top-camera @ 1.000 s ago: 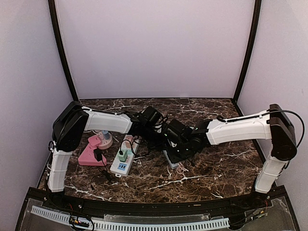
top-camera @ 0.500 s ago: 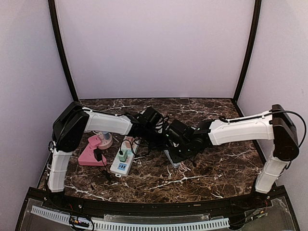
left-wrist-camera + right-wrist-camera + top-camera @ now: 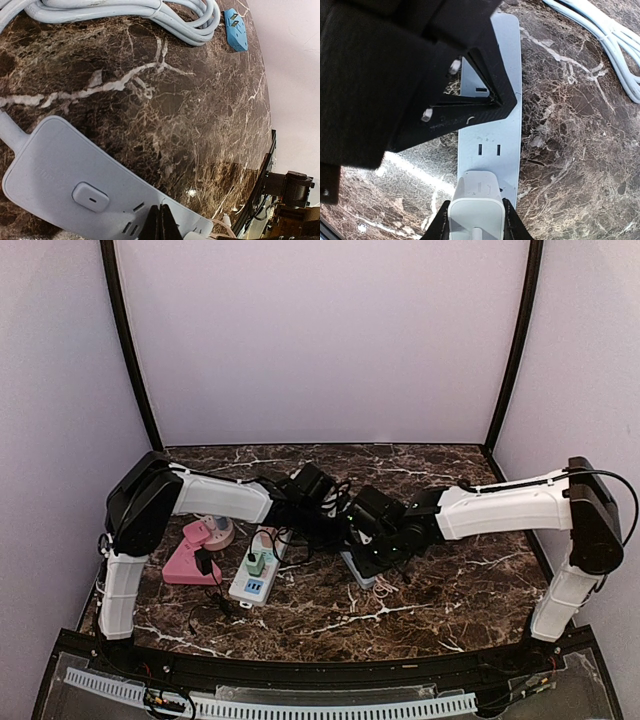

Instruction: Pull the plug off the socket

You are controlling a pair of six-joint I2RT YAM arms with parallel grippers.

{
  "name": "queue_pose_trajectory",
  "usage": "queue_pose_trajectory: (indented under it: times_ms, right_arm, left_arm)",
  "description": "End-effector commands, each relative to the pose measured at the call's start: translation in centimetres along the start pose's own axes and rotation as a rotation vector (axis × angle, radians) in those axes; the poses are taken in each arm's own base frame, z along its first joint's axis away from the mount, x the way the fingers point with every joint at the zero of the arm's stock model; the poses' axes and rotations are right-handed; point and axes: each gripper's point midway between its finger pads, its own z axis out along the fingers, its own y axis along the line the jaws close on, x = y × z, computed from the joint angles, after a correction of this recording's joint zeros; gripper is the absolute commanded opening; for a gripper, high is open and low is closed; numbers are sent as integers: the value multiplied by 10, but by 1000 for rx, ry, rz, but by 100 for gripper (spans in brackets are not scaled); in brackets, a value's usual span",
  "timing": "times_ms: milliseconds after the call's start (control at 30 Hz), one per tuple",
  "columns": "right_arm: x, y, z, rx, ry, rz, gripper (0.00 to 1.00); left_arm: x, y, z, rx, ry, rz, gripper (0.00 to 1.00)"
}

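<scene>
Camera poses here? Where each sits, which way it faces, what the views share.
Top external: above and behind the bases, looking down at the table; left arm and right arm both show.
Left wrist: low over the grey power strip, facing across the table; its shut left tool shows at the bottom edge.
Right wrist: above the grey power strip, looking down its length; right tool grips the white plug.
Shared: both wrist views show the grey power strip; the right wrist view also catches the left tool.

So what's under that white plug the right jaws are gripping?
The pale blue power strip lies under the white plug, with an empty socket just beyond it. The plug's prongs and its own socket are covered.
</scene>
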Motion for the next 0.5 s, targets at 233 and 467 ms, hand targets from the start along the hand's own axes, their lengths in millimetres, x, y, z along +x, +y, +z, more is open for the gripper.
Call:
queue_pose_trajectory:
  times_ms: [233, 467]
  right_arm:
    - [-43, 9, -30, -121, -115, -8, 0]
    - [-46, 20, -36, -96, -144, -50, 0]
  left_arm:
    - [98, 108, 9, -329, 267, -138, 0]
    - [101, 112, 9, -340, 268, -139, 0]
